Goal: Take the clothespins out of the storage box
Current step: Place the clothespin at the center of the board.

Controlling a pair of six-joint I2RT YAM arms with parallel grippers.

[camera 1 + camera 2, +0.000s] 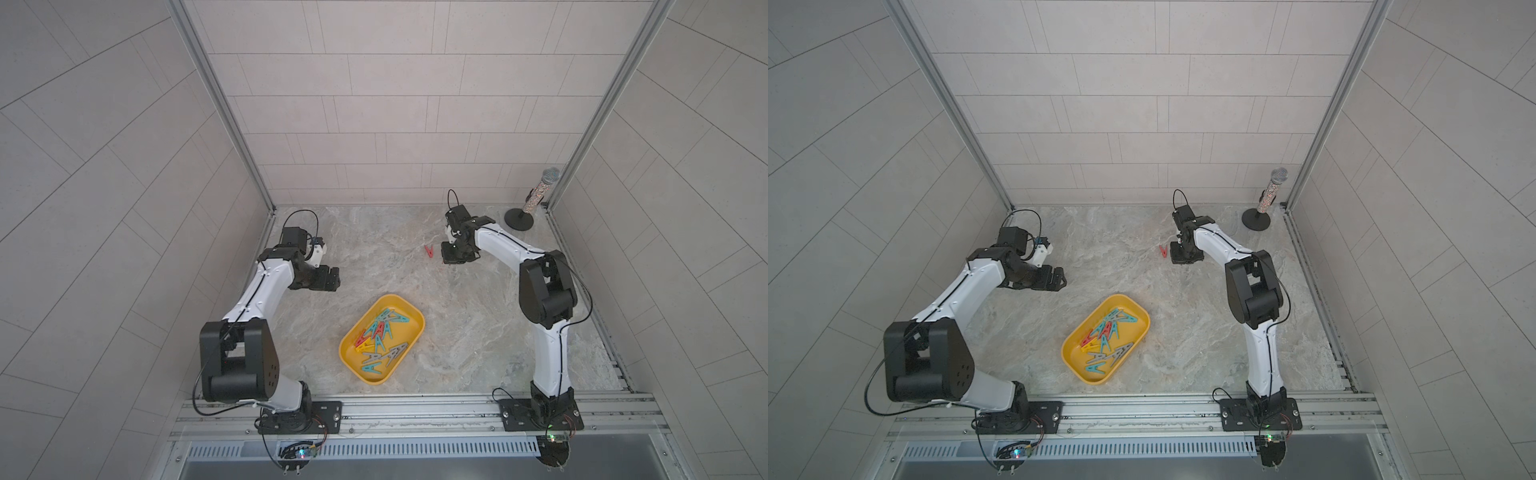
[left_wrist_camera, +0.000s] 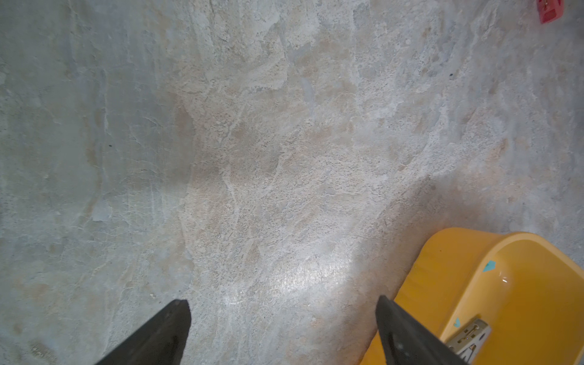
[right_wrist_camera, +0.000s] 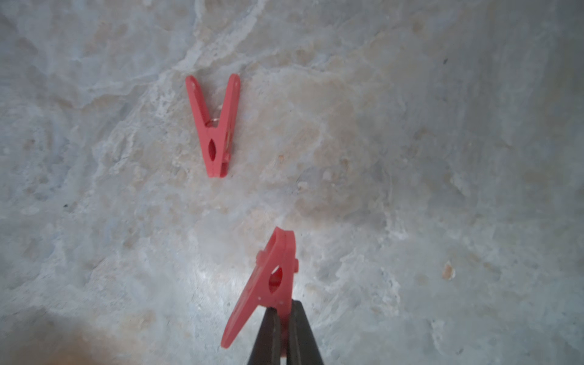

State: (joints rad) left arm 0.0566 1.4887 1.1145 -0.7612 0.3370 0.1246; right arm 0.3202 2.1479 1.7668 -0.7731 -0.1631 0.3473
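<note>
The yellow storage box (image 1: 409, 334) (image 1: 1136, 328) lies at the middle front of the table. Several red, teal, grey and yellow clothespins (image 1: 380, 336) (image 1: 1104, 336) are piled inside it. One red clothespin (image 1: 429, 251) (image 1: 1163, 251) (image 3: 215, 129) lies flat on the table toward the back. Just right of it, my right gripper (image 3: 284, 308) (image 1: 455, 253) is shut on another red clothespin (image 3: 268, 284), held by one leg above the table. My left gripper (image 2: 282, 303) (image 1: 332, 279) hangs open and empty left of the box's far end. The box wall (image 2: 442, 284) shows beside one finger.
A glittery microphone on a round black stand (image 1: 536, 199) (image 1: 1266, 199) stands in the back right corner. Tiled walls with metal posts close the table on three sides. The arms' bases are fixed to a metal rail (image 1: 415, 409) along the front edge.
</note>
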